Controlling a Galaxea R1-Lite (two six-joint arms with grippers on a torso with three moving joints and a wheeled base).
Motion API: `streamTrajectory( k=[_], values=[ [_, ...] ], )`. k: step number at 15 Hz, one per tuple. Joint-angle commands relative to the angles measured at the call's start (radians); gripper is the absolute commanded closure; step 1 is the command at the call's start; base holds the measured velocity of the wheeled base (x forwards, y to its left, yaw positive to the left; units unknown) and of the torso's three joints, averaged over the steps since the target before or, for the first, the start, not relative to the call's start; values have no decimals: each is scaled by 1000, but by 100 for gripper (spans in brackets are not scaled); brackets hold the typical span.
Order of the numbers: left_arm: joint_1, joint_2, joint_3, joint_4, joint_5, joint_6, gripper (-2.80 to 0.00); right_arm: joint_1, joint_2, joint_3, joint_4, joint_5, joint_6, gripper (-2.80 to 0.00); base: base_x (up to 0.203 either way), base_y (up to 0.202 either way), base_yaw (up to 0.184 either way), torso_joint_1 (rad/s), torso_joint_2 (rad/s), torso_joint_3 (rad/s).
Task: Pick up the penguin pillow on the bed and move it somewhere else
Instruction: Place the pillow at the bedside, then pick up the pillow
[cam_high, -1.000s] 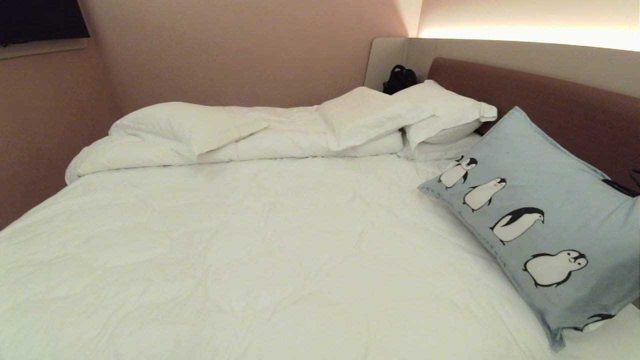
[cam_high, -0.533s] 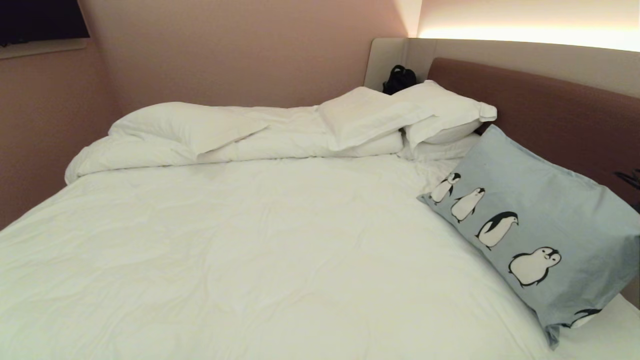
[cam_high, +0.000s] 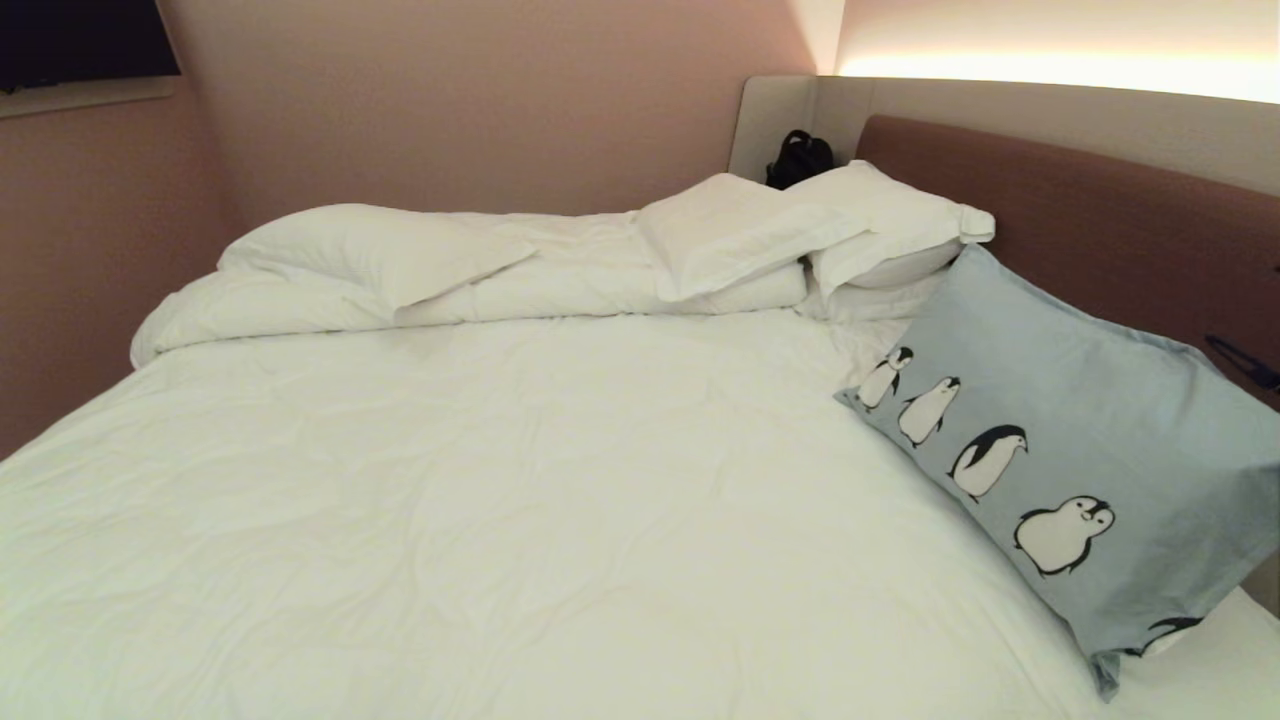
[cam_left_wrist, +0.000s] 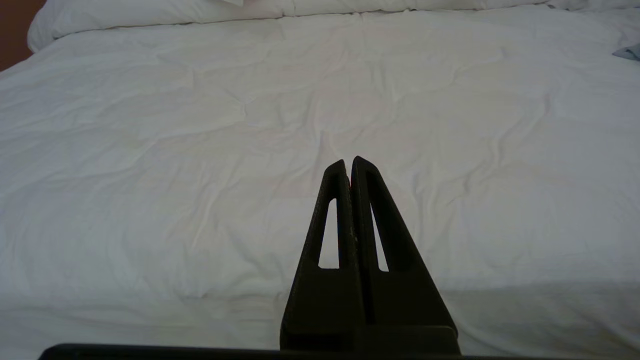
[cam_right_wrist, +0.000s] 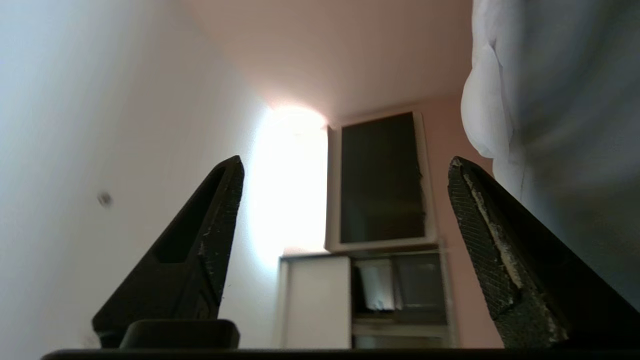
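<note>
Now the penguin pillow (cam_high: 1060, 400) lies propped against the brown headboard (cam_high: 1100, 220), its lower edge on the white duvet of the bed (cam_high: 500, 480) and its far corner just beside the stack of white pillows (cam_high: 820, 230). Nothing grips it. The right end effector (cam_right_wrist: 345, 170) stands wide with nothing between its fingers, and pale blue-grey fabric, probably the pillow's side, hangs close beside one finger. The step in hand looks like the release at a resting spot by the headboard. Next, I judge, the right arm needs to draw clear without snagging the loose fabric or tipping the leaning pillow. The left end effector (cam_left_wrist: 350, 165) is pressed narrow and empty, parked over the duvet well away from the headboard.
</note>
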Motion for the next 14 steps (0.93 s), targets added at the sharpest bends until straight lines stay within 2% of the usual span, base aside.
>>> streamTrajectory(
  k=[1,5,9,12,14],
  values=[
    [0,0,0,-1,0,0,0,-13,-129,-19,-5,53,12,-280,0,0,0,0,0,0],
    [0,0,0,-1,0,0,0,-42,-255,-54,-5,170,12,-280,0,0,0,0,0,0],
    [0,0,0,-1,0,0,0,-42,-262,-65,-9,309,-10,-280,0,0,0,0,0,0],
    [0,0,0,-1,0,0,0,-61,-262,-106,-9,451,-29,-280,0,0,0,0,0,0],
    [0,0,0,-1,0,0,0,-94,-261,-137,-11,462,-29,-280,0,0,0,0,0,0]
  ],
)
